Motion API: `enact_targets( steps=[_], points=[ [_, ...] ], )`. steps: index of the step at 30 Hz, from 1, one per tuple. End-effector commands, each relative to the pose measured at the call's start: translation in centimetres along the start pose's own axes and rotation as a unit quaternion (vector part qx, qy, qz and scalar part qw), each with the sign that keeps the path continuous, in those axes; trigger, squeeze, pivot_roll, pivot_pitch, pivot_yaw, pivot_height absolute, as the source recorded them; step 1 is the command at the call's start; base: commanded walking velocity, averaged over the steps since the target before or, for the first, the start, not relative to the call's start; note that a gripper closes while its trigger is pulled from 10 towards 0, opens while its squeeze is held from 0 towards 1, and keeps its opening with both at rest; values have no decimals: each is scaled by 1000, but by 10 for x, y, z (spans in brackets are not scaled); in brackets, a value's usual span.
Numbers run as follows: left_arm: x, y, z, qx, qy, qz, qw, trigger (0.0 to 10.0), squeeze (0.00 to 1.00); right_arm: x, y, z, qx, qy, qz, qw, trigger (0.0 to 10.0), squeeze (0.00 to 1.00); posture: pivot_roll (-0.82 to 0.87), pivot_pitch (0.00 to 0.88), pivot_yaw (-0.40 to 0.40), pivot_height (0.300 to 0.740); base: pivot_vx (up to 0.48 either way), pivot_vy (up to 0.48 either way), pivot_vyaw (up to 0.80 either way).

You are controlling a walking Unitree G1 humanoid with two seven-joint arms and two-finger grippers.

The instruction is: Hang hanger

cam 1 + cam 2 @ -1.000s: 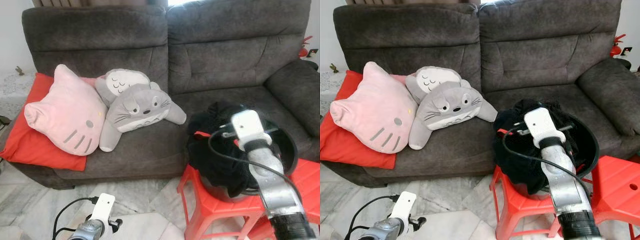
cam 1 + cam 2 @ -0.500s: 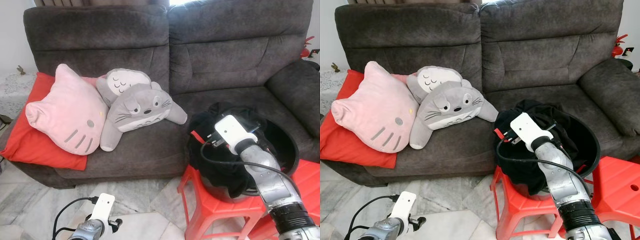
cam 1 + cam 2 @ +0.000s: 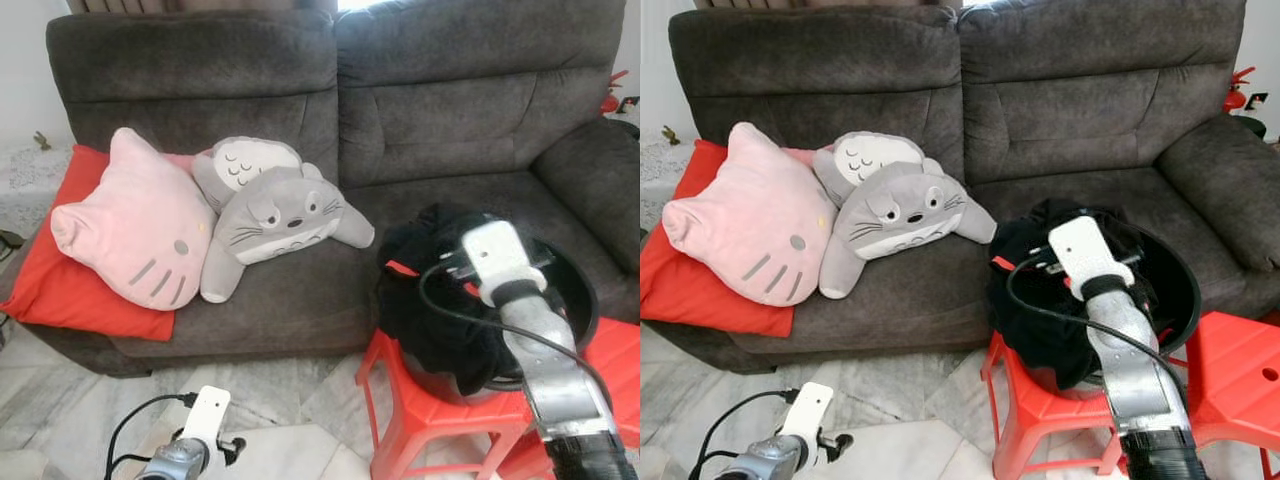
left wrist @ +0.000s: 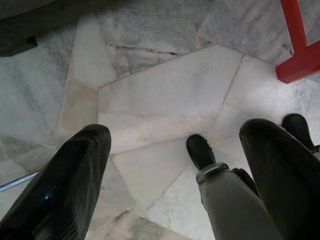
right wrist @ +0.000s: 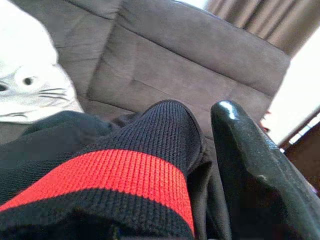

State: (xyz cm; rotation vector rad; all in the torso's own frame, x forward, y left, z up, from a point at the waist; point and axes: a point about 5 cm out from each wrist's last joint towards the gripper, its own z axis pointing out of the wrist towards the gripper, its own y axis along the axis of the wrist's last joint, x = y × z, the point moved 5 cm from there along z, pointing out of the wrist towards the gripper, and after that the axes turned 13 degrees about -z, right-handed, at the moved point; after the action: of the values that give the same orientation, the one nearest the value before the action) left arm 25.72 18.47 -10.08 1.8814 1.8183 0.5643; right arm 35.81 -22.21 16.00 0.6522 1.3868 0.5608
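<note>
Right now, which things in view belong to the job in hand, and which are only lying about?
Job in hand:
right gripper, at the black garment with a red stripe
black basin holding it
red stool beneath

Lying about:
pink cat cushion
grey plush
red cushion
sofa
left gripper, idle over the floor

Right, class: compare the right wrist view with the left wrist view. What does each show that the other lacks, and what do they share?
Right wrist view alone: a black knitted garment with a red stripe, the dark grey fabric sofa and part of a grey plush toy. Left wrist view alone: pale marble floor tiles and a red plastic stool leg. Shared: each looks along its own claw's glossy black fingers.
</note>
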Motion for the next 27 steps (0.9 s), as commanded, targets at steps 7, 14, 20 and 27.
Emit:
enact_targets(
  steps=[7,14,20,27],
  points=[
    [5,-3,-1,10,4,10,1000,10000,0,-33,8,2,-4,-50,12,999,10000,1000,-239,0,79,740,0,0,0],
    [5,-3,-1,10,4,11,1000,10000,0,-34,2,1,23,-62,25,997,10000,1000,-239,0,79,740,0,0,0],
    [5,-3,-1,10,4,11,1000,10000,0,-18,-23,-12,90,-55,63,992,10000,1000,-239,0,79,740,0,0,0],
    [5,-3,-1,10,3,11,1000,10000,0,-1,-35,-21,126,-41,78,988,10000,0,-235,0,76,740,0,0,0]
  ],
)
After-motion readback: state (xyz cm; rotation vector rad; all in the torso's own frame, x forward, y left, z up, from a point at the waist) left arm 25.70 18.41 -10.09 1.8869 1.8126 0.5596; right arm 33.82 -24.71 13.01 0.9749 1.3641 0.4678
